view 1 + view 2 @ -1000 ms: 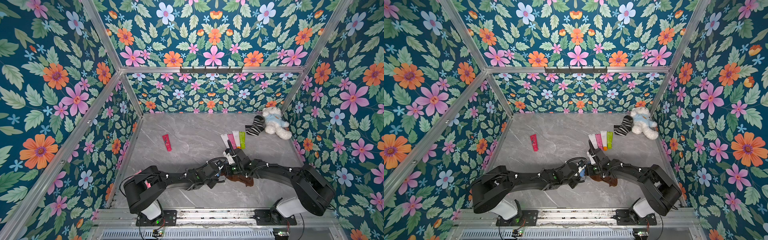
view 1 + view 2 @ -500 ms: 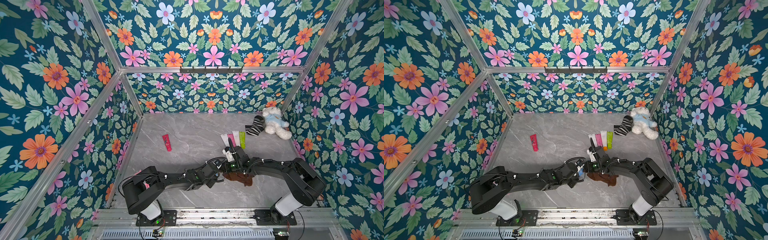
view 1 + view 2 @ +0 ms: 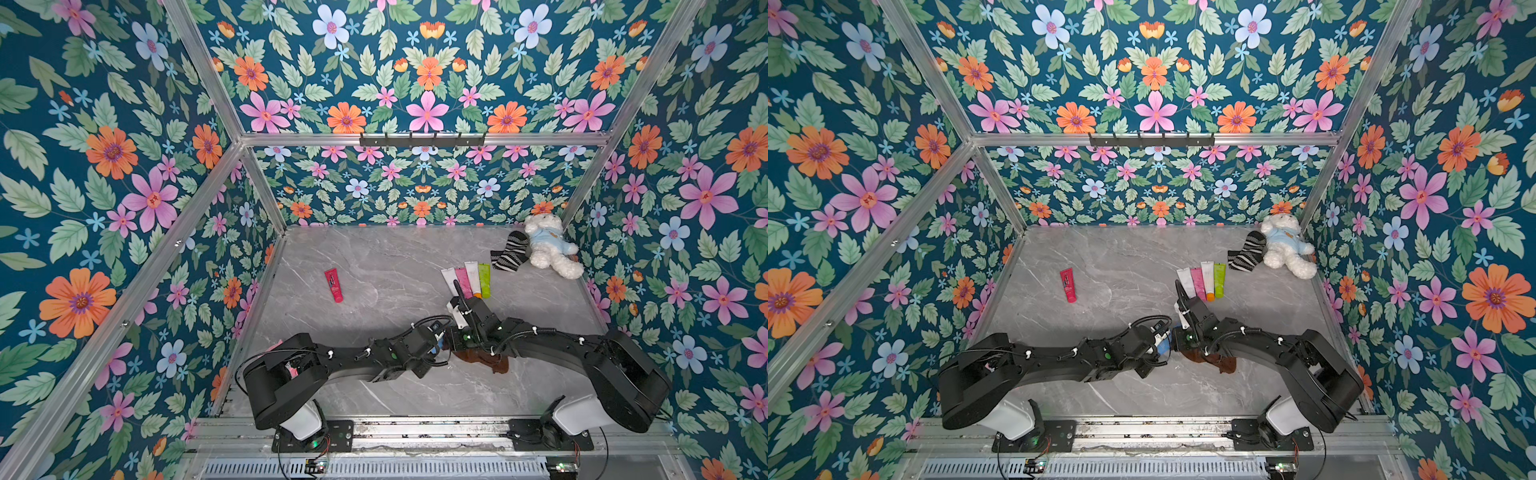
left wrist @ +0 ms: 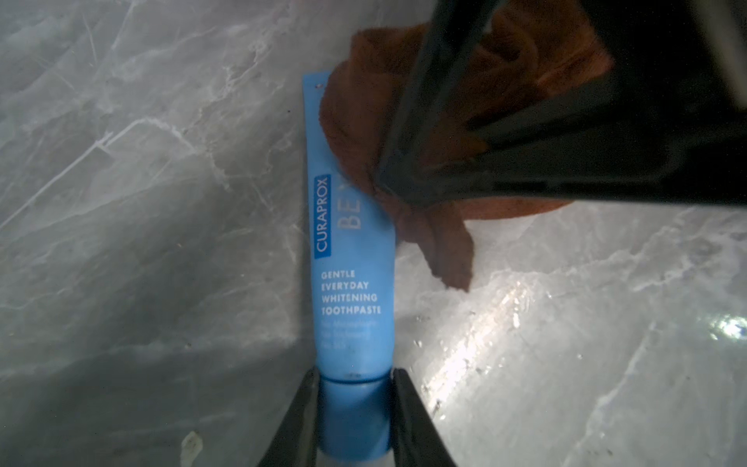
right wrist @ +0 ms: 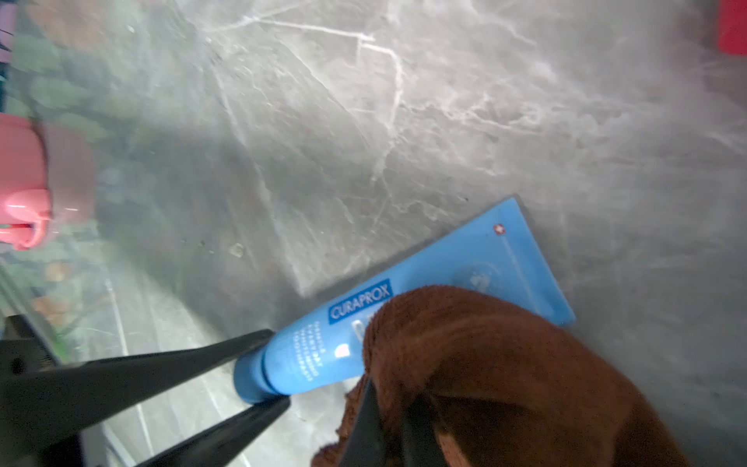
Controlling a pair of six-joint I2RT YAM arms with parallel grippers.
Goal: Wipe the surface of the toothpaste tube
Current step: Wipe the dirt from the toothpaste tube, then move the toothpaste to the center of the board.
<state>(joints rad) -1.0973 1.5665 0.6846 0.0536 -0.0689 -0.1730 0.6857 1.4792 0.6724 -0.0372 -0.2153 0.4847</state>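
Robotics test cell, not a home: floral-print panels [image 3: 104, 174] fixed in a bare aluminium frame [image 3: 291, 139] wall in a marble-look tabletop [image 3: 382, 257]. A plush bear [image 3: 546, 245] lies in a far corner, a striped sock [image 3: 509, 251] against it and a row of tubes [image 3: 467, 278] near it. Well apart from the bear, a left robot arm [image 3: 353, 357] and a right robot arm [image 3: 561, 340] stand bolted to a metal rail [image 3: 436, 426].

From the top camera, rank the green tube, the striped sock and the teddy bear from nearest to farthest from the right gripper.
1. green tube, closest, just ahead of the right gripper.
2. striped sock, farther back on the right.
3. teddy bear, in the far right corner.
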